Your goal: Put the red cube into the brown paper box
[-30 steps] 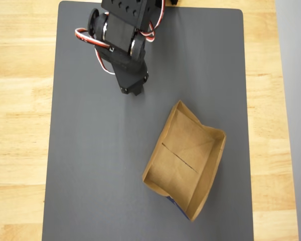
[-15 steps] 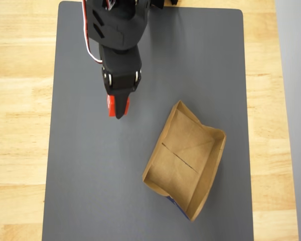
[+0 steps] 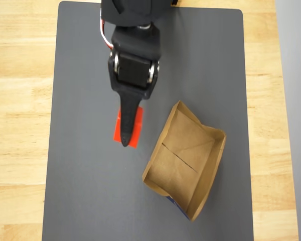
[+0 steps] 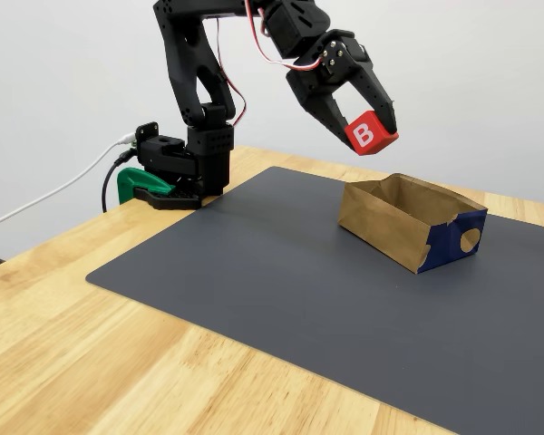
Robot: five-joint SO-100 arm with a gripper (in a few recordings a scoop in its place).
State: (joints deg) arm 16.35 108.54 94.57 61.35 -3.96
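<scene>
Clamped on the small red cube point(image 4: 372, 133) high in the fixed view's upper middle, the black claw point(image 4: 374, 124) hangs short of the brown kraft-paper box point(image 4: 408, 222), so letting go now would likely miss.

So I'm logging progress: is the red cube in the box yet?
Out. The claw holds the red cube in the air, short of the empty brown paper box.
</scene>
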